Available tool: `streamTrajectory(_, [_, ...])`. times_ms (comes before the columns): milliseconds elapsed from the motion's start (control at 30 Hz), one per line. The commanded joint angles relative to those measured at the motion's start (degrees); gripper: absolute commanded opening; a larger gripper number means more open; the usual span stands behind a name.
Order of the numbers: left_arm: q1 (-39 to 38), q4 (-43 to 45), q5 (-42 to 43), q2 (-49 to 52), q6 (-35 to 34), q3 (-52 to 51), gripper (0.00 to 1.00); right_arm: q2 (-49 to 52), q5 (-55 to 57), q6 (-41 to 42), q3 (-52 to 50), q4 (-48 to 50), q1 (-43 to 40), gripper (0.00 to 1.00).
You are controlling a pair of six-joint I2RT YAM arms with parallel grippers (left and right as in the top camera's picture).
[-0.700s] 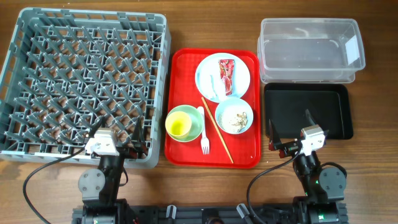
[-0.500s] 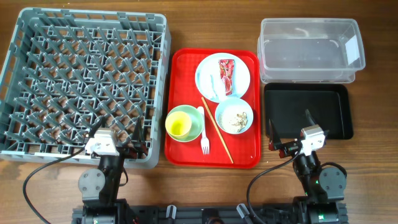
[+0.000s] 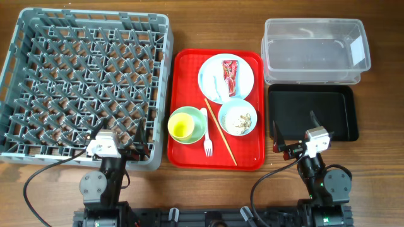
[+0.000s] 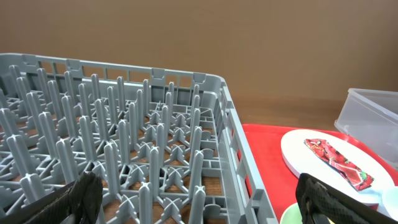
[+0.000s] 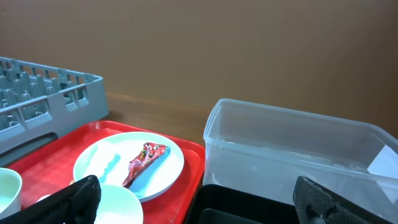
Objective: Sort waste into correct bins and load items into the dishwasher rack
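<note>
On the red tray [image 3: 183,63] a white plate [image 3: 211,72] holds the red wrapper [image 3: 230,75] and a pale blue scrap [image 3: 218,85]. A pale blue bowl [image 3: 238,117] holds rice-like crumbs. A green bowl [image 3: 189,116] holds a yellow cup [image 3: 182,127]. A white fork [image 3: 206,135] and a chopstick [image 3: 219,131] lie between the bowls. The grey rack [image 3: 88,85] stands at left, the clear tub [image 3: 314,50] and black tray [image 3: 312,110] at right. My left gripper [image 3: 120,140] is open over the rack's near corner. My right gripper [image 3: 293,132] is open over the black tray's near edge. The wrapper also shows in the right wrist view [image 5: 144,160].
The rack [image 4: 124,143] fills the left wrist view, with the plate and wrapper [image 4: 339,163] to its right. The tub [image 5: 292,155] fills the right of the right wrist view. Bare wooden table [image 3: 379,183] lies along the front edge and beyond the tub.
</note>
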Motion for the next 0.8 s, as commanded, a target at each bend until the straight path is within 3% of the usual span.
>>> streamTrajectory(0, [-0.2, -0.1, 0.1, -0.4, 1.1, -0.3, 1.00, -0.4, -0.3, 0.7, 0.0, 0.2, 0.1, 1.00])
streamTrajectory(333, [-0.2, 0.2, 1.6, -0.4, 1.1, -0.3, 1.00, -0.3, -1.0, 1.2, 0.0, 0.2, 0.2, 1.00])
streamTrajectory(433, [-0.2, 0.1, 1.1, -0.3, 1.1, -0.3, 1.00, -0.1, -0.9, 5.7, 0.0, 0.2, 0.1, 1.00])
streamTrajectory(533, [-0.2, -1.0, -0.3, 0.8, -4.1, 1.5, 1.00, 0.5, 1.1, 6.3, 2.0, -0.4, 0.1, 1.00])
streamTrajectory(667, [-0.2, -6.1, -1.0, 12.9, -6.8, 11.0, 1.00, 10.0, 4.7, 12.9, 10.5, -5.7, 0.1, 1.00])
streamTrajectory(767, [-0.2, -15.2, -1.0, 28.5, -6.4, 24.9, 1.00, 23.6, 1.9, 15.7, 21.5, -11.8, 0.1, 1.00])
